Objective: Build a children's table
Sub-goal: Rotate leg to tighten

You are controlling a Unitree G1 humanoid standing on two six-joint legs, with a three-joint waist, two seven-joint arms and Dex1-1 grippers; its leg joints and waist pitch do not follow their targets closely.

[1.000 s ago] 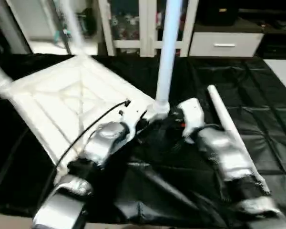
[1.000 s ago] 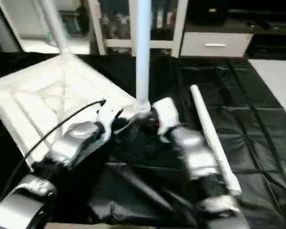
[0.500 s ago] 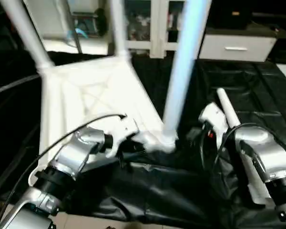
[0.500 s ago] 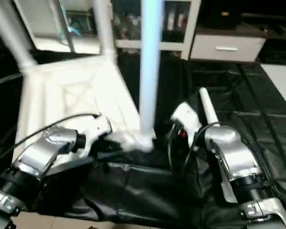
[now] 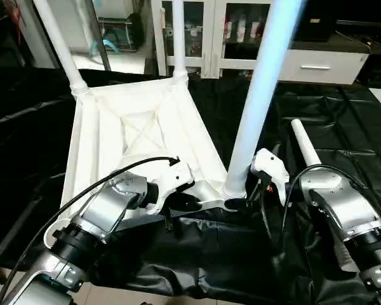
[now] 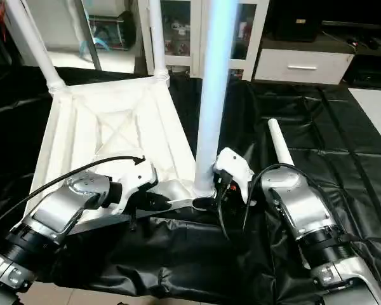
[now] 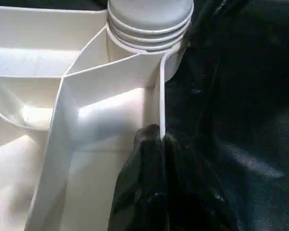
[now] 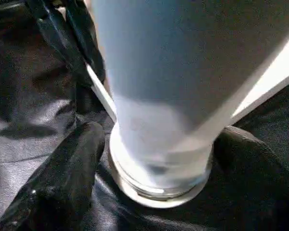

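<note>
Left eye view: a black wrinkled plastic sheet (image 5: 343,133) covers the work surface, with white glass-door cabinets (image 5: 209,32) and a white drawer unit (image 5: 317,63) behind. On the sheet lies the white square plastic children's table top, underside up (image 5: 140,127), X-ribs showing. Two tapered white tube legs (image 5: 57,44) stand in its far corners, and a third near white leg (image 5: 257,108) rises from the near right corner socket, blocking the cabinets. A loose fourth white tube leg (image 5: 305,149) lies on the sheet just beside the right forearm.

Left wrist view: the left claw (image 7: 161,139) is pressed together, pinching the thin rim of the table top just beside the ribbed socket (image 7: 149,24).

Right wrist view: the right claw (image 8: 154,159) is spread wide, one black finger (image 8: 72,163) on each side of the near leg's base collar; contact I cannot tell
</note>
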